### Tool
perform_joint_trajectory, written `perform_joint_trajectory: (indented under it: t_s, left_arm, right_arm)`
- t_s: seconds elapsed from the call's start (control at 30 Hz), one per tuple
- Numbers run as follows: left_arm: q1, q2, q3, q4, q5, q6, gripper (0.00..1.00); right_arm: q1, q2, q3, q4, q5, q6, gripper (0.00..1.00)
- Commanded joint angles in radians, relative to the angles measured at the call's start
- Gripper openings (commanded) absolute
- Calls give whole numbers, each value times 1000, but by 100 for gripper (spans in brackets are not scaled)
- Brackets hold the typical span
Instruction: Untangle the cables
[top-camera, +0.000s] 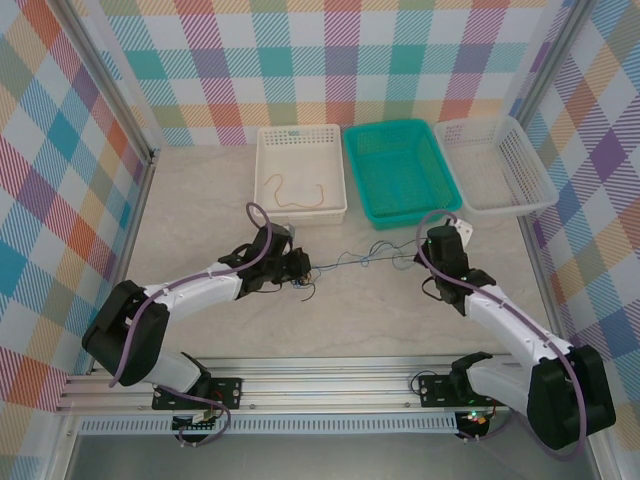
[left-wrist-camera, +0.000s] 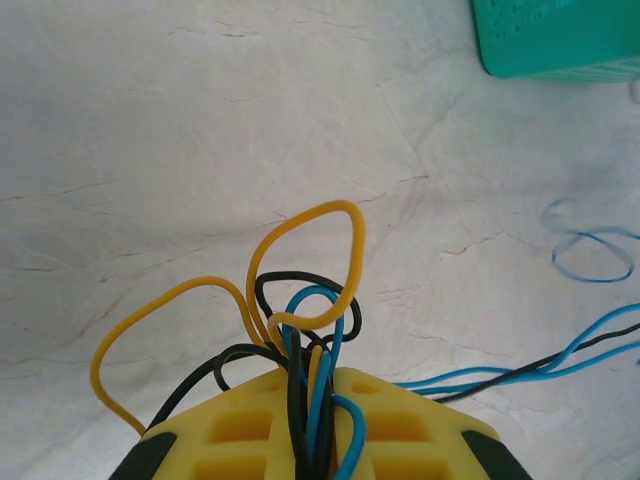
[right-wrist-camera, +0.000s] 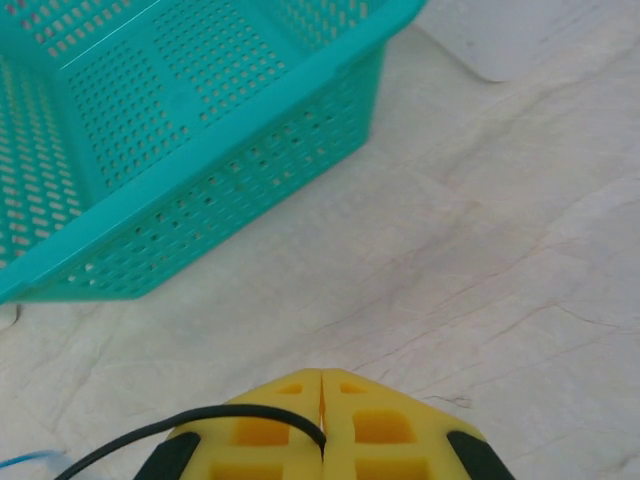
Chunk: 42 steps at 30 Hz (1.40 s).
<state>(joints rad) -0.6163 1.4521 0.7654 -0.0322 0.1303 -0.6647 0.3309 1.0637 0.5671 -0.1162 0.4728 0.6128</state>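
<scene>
I'm clamping my left hand tight on the knotted cables just off the worktop's middle, toward nine o'clock. My closed right hand is pinching a black strand toward three. One orange cable is lying in the white basket at eleven; the others are awaiting separation.

can't follow the cables down between the yellow fingers; overhead, too thin to sort by colour; lose the teal basket at the top edge.

Tangled orange, black and blue cables form loops, with thin strands stretched rightward.
</scene>
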Motion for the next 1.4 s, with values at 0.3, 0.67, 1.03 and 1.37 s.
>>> perform_joint_trajectory:
  t_s: [0.3,0.67,1.03,1.37]
  left_arm:
    - [67,-55,-8,-179,-143,99,23]
    - [51,-71,20,-107,-52,201,84]
    - [-76,-27,206,51,98,451,100]
    - [-144,245,506,59,272,556,100]
  right_arm:
    - [-69,-103,38,-5,-20,-137,0]
    - [-70,-97,56,103,-441,-280,0]
    - [-69,-87,101,108,-688,-329,0]
    - [-56,-97,109,145,-760,-306,0]
